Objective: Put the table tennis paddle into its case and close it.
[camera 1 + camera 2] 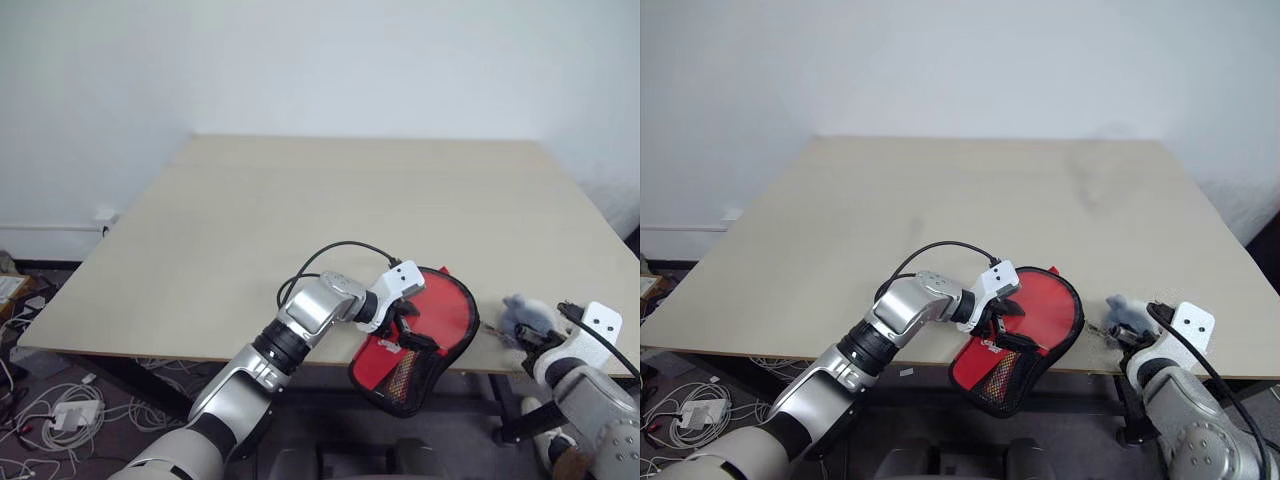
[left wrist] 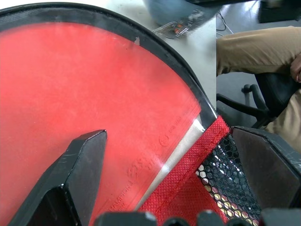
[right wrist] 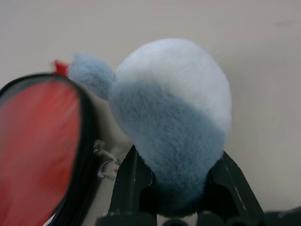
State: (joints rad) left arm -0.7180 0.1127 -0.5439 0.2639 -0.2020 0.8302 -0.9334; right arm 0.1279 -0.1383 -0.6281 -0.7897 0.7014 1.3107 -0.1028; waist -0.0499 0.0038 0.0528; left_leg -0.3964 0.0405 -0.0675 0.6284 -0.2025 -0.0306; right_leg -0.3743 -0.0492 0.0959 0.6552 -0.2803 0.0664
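On the pale counter's (image 1: 300, 210) near edge, the black-rimmed soft case (image 1: 455, 345) holds the red-faced paddle (image 1: 440, 310) behind its window. My left tool (image 1: 408, 330) straddles it, spread; my right tool (image 3: 181, 188) pinches a blue-white plush fob (image 3: 171, 122).

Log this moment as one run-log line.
left gripper: astride case, at table edge | paddle: inside | right gripper: shut on plush charm
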